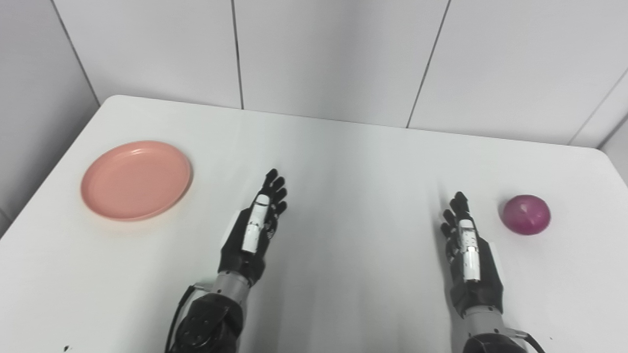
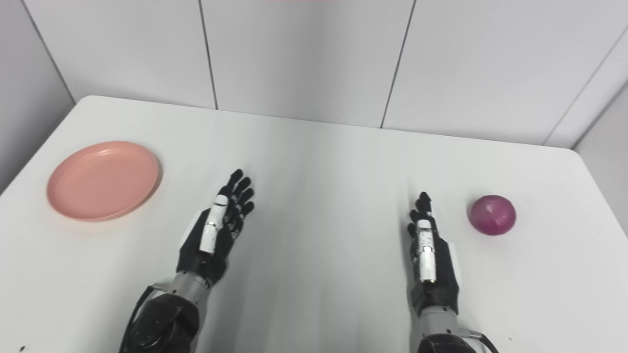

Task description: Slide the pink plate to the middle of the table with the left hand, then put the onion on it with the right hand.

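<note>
Pink plate [image 1: 136, 180] flat on the white worktop [image 1: 343, 162], far left side — well apart from the left hand [image 1: 255, 230]. Onion [image 1: 525, 214] sits at the right, near the right hand [image 1: 468, 255] but not touching. Both hands empty, fingers [image 1: 274, 189] straight and slightly spread, pointing toward the wall.

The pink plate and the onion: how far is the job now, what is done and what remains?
Nothing looks done yet. The pink plate lies empty at the table's left side, not in the middle. The onion sits on the table at the right. Neither hand holds anything: the left hand and right hand are open, apart from both things. Both steps remain: slide the plate, then place the onion.
</note>
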